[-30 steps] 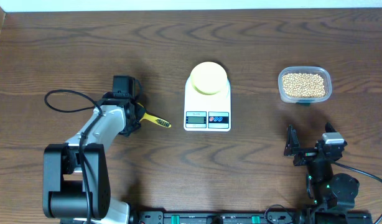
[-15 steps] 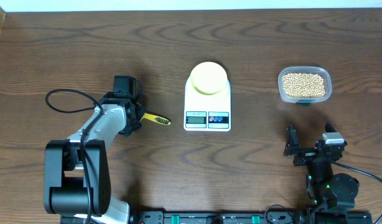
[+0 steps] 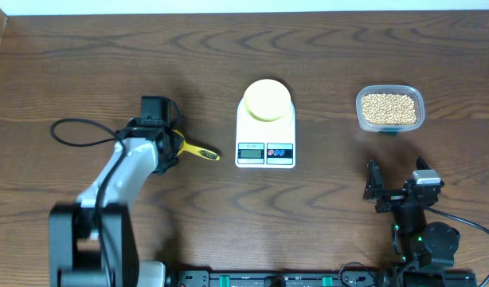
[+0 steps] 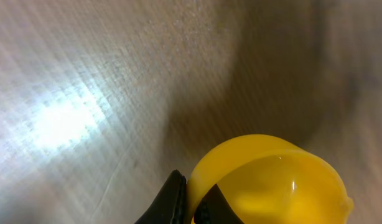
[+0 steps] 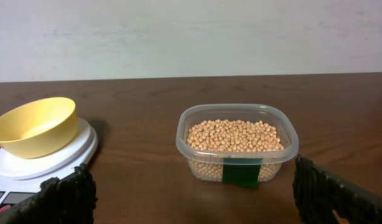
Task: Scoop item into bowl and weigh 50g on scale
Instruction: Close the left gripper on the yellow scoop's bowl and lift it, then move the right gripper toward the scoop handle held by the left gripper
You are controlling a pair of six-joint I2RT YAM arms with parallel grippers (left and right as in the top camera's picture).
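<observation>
My left gripper point(image 3: 171, 147) is shut on a bright yellow scoop point(image 3: 198, 151) left of the scale. In the left wrist view its black fingers point(image 4: 172, 200) pinch the wall of the scoop's cup point(image 4: 272, 180) close above the wooden table. The pale-yellow bowl point(image 3: 267, 99) sits on the white scale point(image 3: 265, 139); the right wrist view shows the bowl point(image 5: 35, 126) on the scale's platform point(image 5: 48, 158). The tan beans point(image 3: 388, 108) fill a clear tub point(image 5: 237, 109) at the right. My right gripper point(image 5: 200, 196) stands open, facing the tub from the near side, nothing between its fingers.
A black cable point(image 3: 81, 131) loops in the air left of the left arm. The right arm's base point(image 3: 424, 235) sits at the near right edge. A green label point(image 5: 241, 171) marks the tub's front wall.
The left jaws have closed on the yellow scoop, and the left arm's lower links have shifted slightly left. The right arm, scale, bowl and tub have not moved.
</observation>
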